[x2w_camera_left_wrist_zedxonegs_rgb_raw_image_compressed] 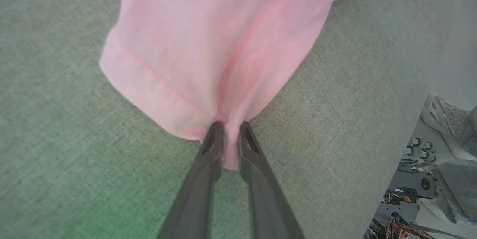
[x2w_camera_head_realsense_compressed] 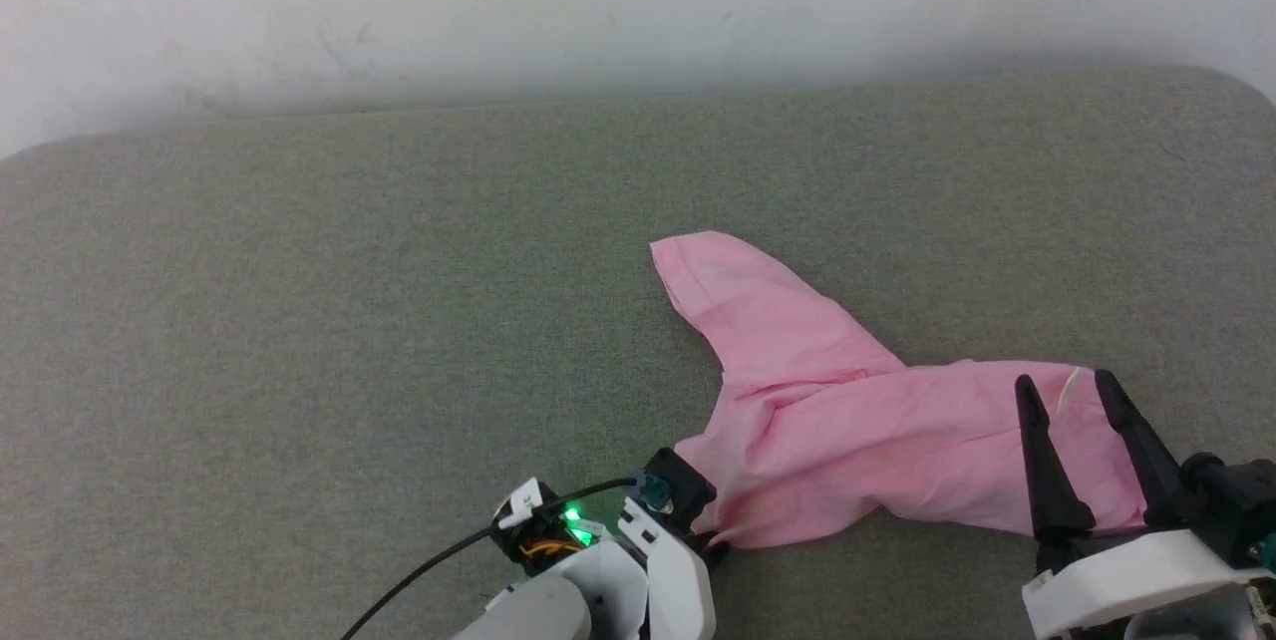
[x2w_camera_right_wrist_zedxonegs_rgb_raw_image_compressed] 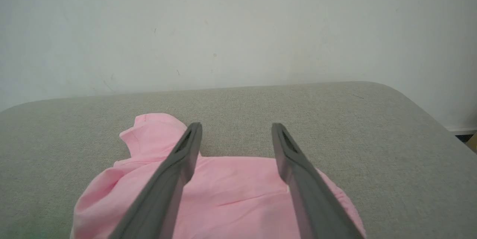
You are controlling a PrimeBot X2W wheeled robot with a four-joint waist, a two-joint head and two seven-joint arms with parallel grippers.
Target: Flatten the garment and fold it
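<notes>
The light pink garment (x2w_camera_head_realsense_compressed: 847, 421) lies crumpled on the grey-green padded table (x2w_camera_head_realsense_compressed: 349, 321), one part reaching up and left, the bulk stretching right. My left gripper (x2w_camera_head_realsense_compressed: 713, 540) is at the garment's lower left corner. In the left wrist view its two dark fingers (x2w_camera_left_wrist_zedxonegs_rgb_raw_image_compressed: 214, 149) pinch a fold of the stitched hem (x2w_camera_left_wrist_zedxonegs_rgb_raw_image_compressed: 231, 146), so the left gripper (x2w_camera_left_wrist_zedxonegs_rgb_raw_image_compressed: 231, 129) is shut on the cloth. My right gripper (x2w_camera_head_realsense_compressed: 1067, 386) hovers over the garment's right end, jaws open with nothing between them; in the right wrist view the right gripper (x2w_camera_right_wrist_zedxonegs_rgb_raw_image_compressed: 236, 127) spreads wide above the pink garment (x2w_camera_right_wrist_zedxonegs_rgb_raw_image_compressed: 231, 194).
A pale wall (x2w_camera_head_realsense_compressed: 598, 2) rises behind the table's far edge. The table's rounded right corner (x2w_camera_right_wrist_zedxonegs_rgb_raw_image_compressed: 402, 97) drops off to the floor. Shoes (x2w_camera_left_wrist_zedxonegs_rgb_raw_image_compressed: 447, 120) and robot wiring (x2w_camera_left_wrist_zedxonegs_rgb_raw_image_compressed: 406, 216) show past the table's edge in the left wrist view.
</notes>
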